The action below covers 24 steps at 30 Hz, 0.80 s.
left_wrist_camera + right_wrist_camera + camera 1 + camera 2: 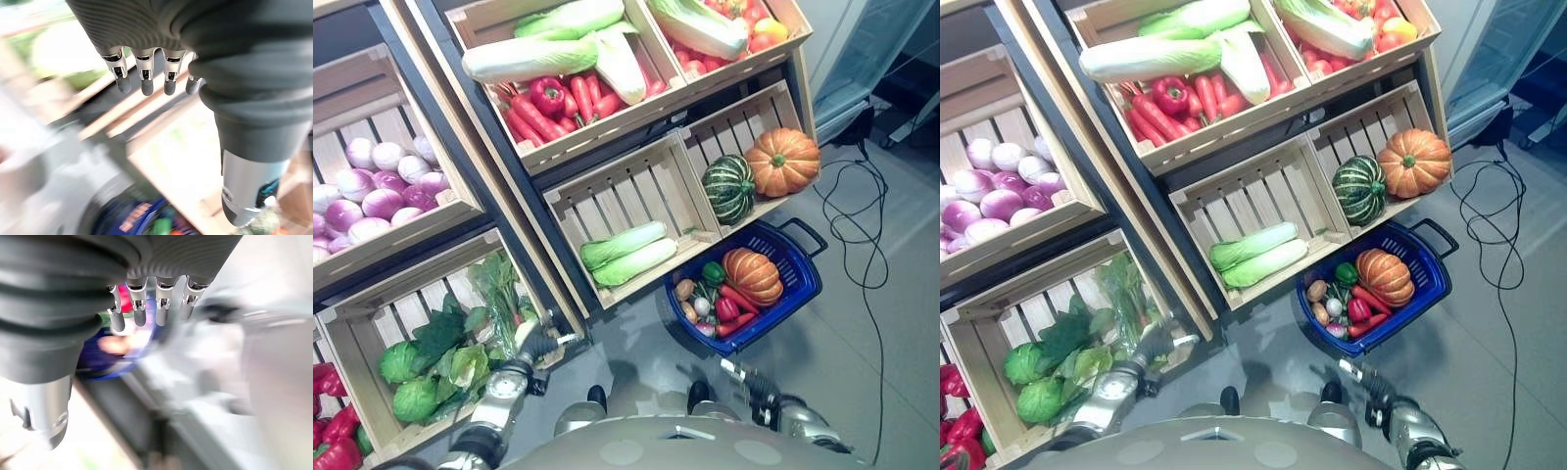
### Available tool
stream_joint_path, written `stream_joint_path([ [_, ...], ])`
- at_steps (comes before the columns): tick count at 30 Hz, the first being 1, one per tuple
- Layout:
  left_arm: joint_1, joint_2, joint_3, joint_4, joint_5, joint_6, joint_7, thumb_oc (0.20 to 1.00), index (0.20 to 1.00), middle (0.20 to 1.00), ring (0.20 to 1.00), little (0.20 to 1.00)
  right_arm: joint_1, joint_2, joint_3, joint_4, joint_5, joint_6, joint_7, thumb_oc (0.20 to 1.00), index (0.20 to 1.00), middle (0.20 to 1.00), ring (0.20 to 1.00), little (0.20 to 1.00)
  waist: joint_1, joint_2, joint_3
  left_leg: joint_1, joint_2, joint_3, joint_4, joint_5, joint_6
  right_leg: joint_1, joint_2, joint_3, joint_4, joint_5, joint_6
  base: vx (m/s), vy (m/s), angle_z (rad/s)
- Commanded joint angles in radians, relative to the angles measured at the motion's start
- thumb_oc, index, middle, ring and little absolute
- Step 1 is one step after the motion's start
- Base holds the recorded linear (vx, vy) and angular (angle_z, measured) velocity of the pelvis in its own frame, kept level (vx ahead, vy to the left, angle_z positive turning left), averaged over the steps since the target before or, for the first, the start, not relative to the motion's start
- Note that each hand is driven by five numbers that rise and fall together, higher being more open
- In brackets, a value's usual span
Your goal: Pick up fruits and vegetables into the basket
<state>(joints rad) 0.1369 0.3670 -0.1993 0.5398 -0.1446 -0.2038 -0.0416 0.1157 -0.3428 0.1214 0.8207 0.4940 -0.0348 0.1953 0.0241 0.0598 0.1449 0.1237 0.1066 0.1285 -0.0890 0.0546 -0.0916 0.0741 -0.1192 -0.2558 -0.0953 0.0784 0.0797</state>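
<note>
Blue basket [803, 284] is loaded with produce.
Left hand [534, 343] and right hand [751, 383] are held low, fingers relaxed, empty.

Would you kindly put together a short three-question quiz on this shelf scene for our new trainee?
1. True or false: the blue basket already holds a pumpkin.
2. Which crate item lies nearest the basket? A) purple onions B) two pale green cabbages C) tomatoes
3. Fill in: beside the orange pumpkin in the crate sits a striped dark ____ squash.

Key: 1 true. 2 B. 3 green.

Both the left hand and right hand are open and hold nothing.
</note>
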Motion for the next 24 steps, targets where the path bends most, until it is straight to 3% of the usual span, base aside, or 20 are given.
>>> stream_joint_path([
  [1, 0.001, 0.088, 0.059, -0.112, 0.043, -0.118, 0.040, 1.000, 1.000, 1.000, 1.000, 1.000, -0.007, -0.007, -0.029, -0.179, 0.050, -0.068, -0.056, 1.000, 1.000, 1.000, 1.000, 1.000, 0.002, -0.044, 0.040, -0.053, 0.003, -0.019, 0.012, -0.048, 0.030, 0.001, -0.042, 0.015, 0.068, -0.080, 0.049, 0.05, -0.056, 0.02],
  [4, 0.070, 0.147, 0.114, -0.289, 0.091, -0.211, 0.075, 1.000, 1.000, 1.000, 1.000, 1.000, 0.096, -0.026, -0.077, -0.426, 0.021, -0.152, -0.075, 1.000, 1.000, 1.000, 1.000, 1.000, -0.016, -0.049, 0.057, -0.088, 0.004, -0.017, 0.017, -0.041, 0.033, -0.053, -0.040, 0.026, 0.106, -0.091, 0.047, 0.03, -0.050, 0.01],
  [7, 0.070, 0.182, 0.133, -0.365, 0.094, -0.265, 0.093, 1.000, 1.000, 1.000, 1.000, 1.000, 0.103, -0.047, -0.093, -0.508, 0.029, -0.200, -0.087, 1.000, 1.000, 1.000, 1.000, 1.000, -0.023, -0.048, 0.080, -0.122, 0.009, -0.014, 0.021, -0.032, 0.033, -0.103, -0.037, 0.030, 0.141, -0.101, 0.044, -0.08, -0.047, -0.03],
  [11, -0.005, 0.238, 0.134, -0.465, 0.100, -0.301, 0.171, 1.000, 1.000, 1.000, 1.000, 1.000, 0.064, -0.099, -0.108, -0.642, 0.052, -0.249, -0.133, 1.000, 1.000, 1.000, 1.000, 1.000, -0.040, -0.046, 0.158, -0.222, 0.008, -0.015, 0.072, -0.019, 0.030, -0.220, -0.031, 0.039, 0.217, -0.114, 0.032, -0.20, -0.073, -0.01],
  [14, -0.102, 0.256, 0.122, -0.532, 0.150, -0.274, 0.234, 1.000, 1.000, 1.000, 1.000, 1.000, 0.000, -0.126, -0.109, -0.715, 0.078, -0.277, -0.196, 1.000, 1.000, 1.000, 1.000, 1.000, -0.046, -0.044, 0.226, -0.323, -0.002, -0.023, 0.137, -0.012, 0.031, -0.320, -0.030, 0.041, 0.296, -0.125, 0.027, -0.20, -0.092, -0.01],
  [18, -0.193, 0.262, 0.085, -0.544, 0.199, -0.217, 0.310, 1.000, 1.000, 1.000, 1.000, 1.000, -0.051, -0.127, -0.088, -0.742, 0.081, -0.299, -0.246, 1.000, 1.000, 1.000, 1.000, 1.000, -0.052, -0.040, 0.263, -0.391, -0.010, -0.033, 0.179, -0.011, 0.034, -0.398, -0.025, 0.049, 0.367, -0.142, 0.022, -0.08, -0.075, -0.05],
  [24, -0.377, 0.254, 0.010, -0.532, 0.305, -0.084, 0.417, 1.000, 1.000, 1.000, 1.000, 1.000, -0.157, -0.121, -0.034, -0.759, 0.064, -0.285, -0.298, 1.000, 1.000, 1.000, 1.000, 1.000, -0.072, -0.038, 0.321, -0.497, -0.009, -0.027, 0.269, -0.017, 0.035, -0.518, -0.012, 0.058, 0.489, -0.176, 0.010, -0.05, -0.074, 0.05],
])
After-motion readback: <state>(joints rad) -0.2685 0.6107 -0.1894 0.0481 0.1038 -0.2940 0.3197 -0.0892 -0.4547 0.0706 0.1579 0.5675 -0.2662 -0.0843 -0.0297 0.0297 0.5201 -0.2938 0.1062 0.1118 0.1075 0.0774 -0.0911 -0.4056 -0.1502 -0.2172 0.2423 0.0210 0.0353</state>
